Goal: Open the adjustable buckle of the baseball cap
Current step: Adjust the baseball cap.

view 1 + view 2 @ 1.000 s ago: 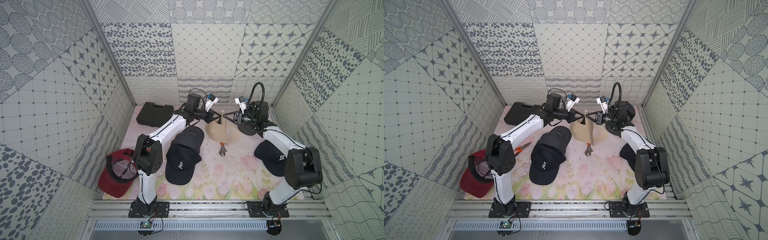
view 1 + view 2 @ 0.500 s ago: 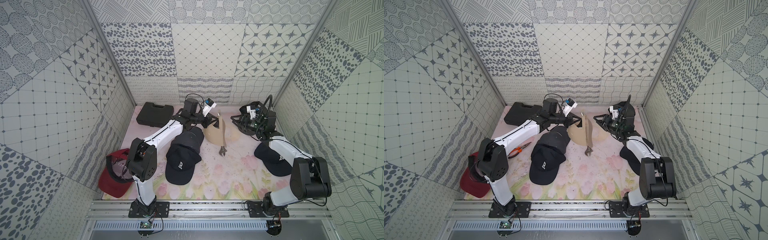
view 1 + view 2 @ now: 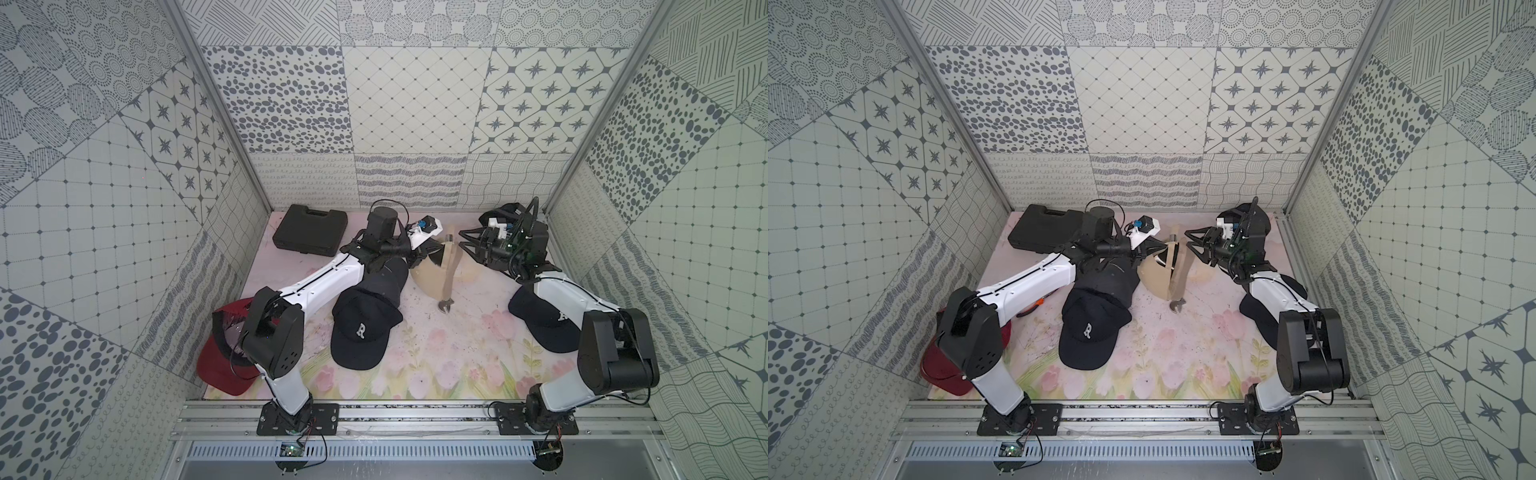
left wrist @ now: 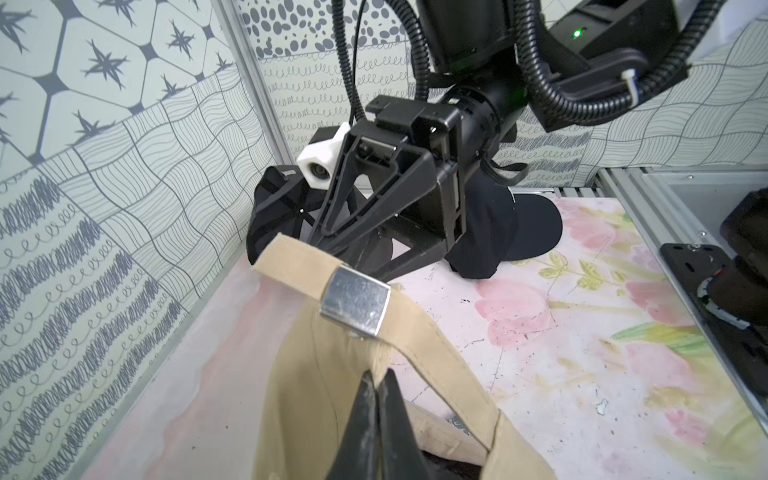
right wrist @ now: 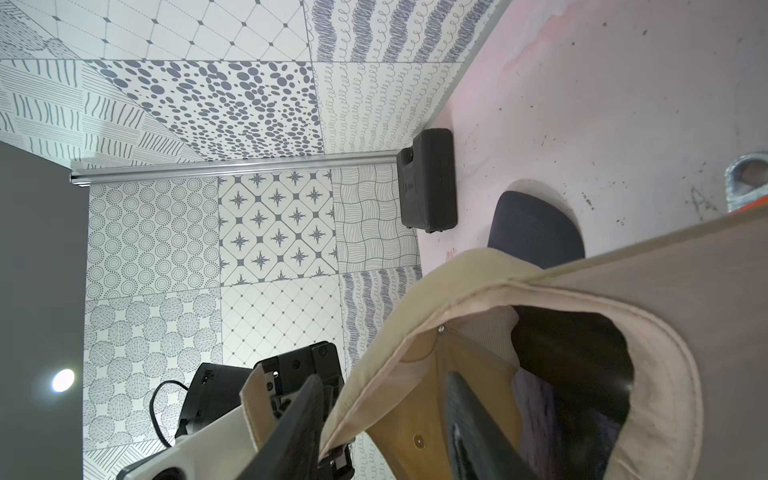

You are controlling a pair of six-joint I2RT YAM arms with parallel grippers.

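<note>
A tan baseball cap [image 3: 430,276] hangs at the back middle of the mat, seen in both top views, with its body hanging down below the strap. My left gripper [image 4: 376,376] is shut on the cap's fabric just below the strap. The silver buckle [image 4: 356,305] sits on the strap above that pinch, its flap lying flat. My right gripper [image 3: 1188,240] stands open right beside the buckle [image 3: 1173,237]. In the right wrist view the cap's rear edge [image 5: 374,361] runs between the spread fingers [image 5: 469,415] without being clamped.
Two stacked black caps [image 3: 365,328] lie under the left arm, another black cap [image 3: 540,320] under the right arm. A red cap [image 3: 224,365] sits front left and a black case [image 3: 309,228] back left. A metal tool [image 3: 445,306] lies below the cap.
The right gripper has opened and let go of the cap. The left arm has moved a little toward the front, and the cap now hangs from it alone.
</note>
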